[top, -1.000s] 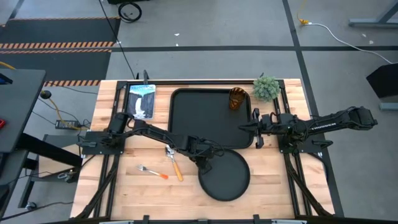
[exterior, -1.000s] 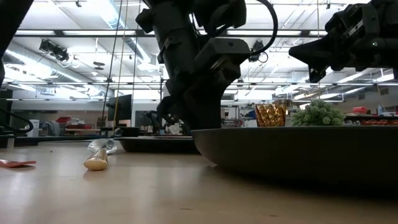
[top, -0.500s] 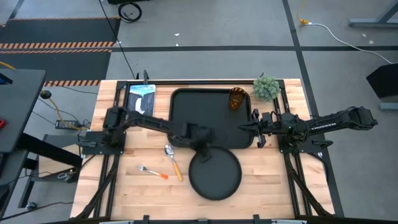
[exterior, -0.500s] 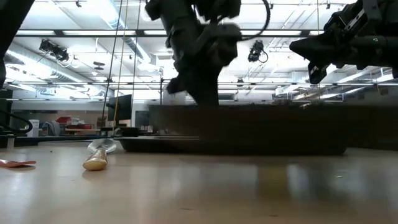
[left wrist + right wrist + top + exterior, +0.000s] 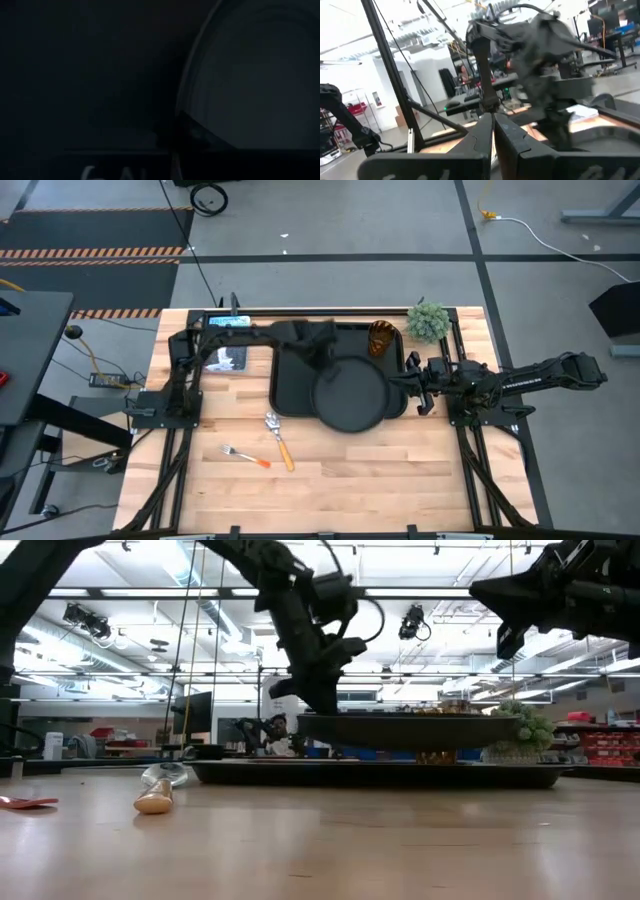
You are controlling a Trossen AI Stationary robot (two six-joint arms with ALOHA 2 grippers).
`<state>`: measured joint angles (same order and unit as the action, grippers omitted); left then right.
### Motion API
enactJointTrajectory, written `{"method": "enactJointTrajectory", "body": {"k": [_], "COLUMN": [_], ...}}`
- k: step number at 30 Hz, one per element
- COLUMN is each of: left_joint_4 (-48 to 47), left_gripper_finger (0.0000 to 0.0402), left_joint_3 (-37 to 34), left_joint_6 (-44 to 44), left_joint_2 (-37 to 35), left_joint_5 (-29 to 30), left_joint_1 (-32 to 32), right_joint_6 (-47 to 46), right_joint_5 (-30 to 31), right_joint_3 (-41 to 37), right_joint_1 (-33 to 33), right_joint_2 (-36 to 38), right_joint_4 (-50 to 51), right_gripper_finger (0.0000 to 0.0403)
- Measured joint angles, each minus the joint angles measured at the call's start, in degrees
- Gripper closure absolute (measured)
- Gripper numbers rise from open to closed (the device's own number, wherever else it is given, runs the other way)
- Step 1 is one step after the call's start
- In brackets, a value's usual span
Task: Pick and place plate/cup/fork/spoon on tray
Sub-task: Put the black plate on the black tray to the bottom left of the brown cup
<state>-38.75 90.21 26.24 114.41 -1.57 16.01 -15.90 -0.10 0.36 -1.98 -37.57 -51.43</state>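
On the left of your worktop (image 5: 200,480), the fork (image 5: 246,457) lies on the bare wood near the front, with the spoon (image 5: 279,440) just beside it, its bowl toward the tray. In the low view the spoon (image 5: 158,790) lies flat on the wood.

The blue-white card (image 5: 226,350) sits at the back left, partly under the left arm. That arm reaches across to the tray (image 5: 292,390), and your left hand (image 5: 322,352) is clenched on the far rim of the plate (image 5: 348,394). The plate hangs over the tray's front middle; the low view shows it (image 5: 405,730) held level and clear of the tray (image 5: 380,774) beneath. The left wrist view shows only the plate's curved edge (image 5: 250,75) against the dark tray.

The cup (image 5: 380,338) stands in the tray's back right corner. A small green plant (image 5: 428,321) stands just beyond that corner on the wood.

Your right hand (image 5: 412,380) waits at the tray's right edge, its fingers pressed together on nothing, as the right wrist view (image 5: 493,131) shows.
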Motion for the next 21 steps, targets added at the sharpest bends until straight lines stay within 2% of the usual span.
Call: {"method": "enactJointTrajectory", "body": {"k": [8, 15, 21], "left_joint_4": [2.9, 6.2, 10.2], "left_gripper_finger": [0.0388, 0.0388, 0.0388], "left_joint_3": [0.0, -0.1, -0.1], "left_joint_6": [0.1, 0.6, 0.6], "left_joint_2": [0.4, 5.5, 5.7], "left_joint_5": [-1.3, -2.1, -0.8], "left_joint_1": [5.8, 6.3, 6.3], "right_joint_6": [1.5, 1.5, 1.5], "right_joint_5": [0.3, 0.3, 0.1], "right_joint_3": [0.0, 0.0, 0.0], "right_joint_1": [0.0, 0.0, 0.0], "right_joint_2": [0.2, 0.1, 0.2], "right_joint_4": [-0.8, -1.2, -1.6], "right_gripper_finger": [0.0380, 0.0380, 0.0380]}}
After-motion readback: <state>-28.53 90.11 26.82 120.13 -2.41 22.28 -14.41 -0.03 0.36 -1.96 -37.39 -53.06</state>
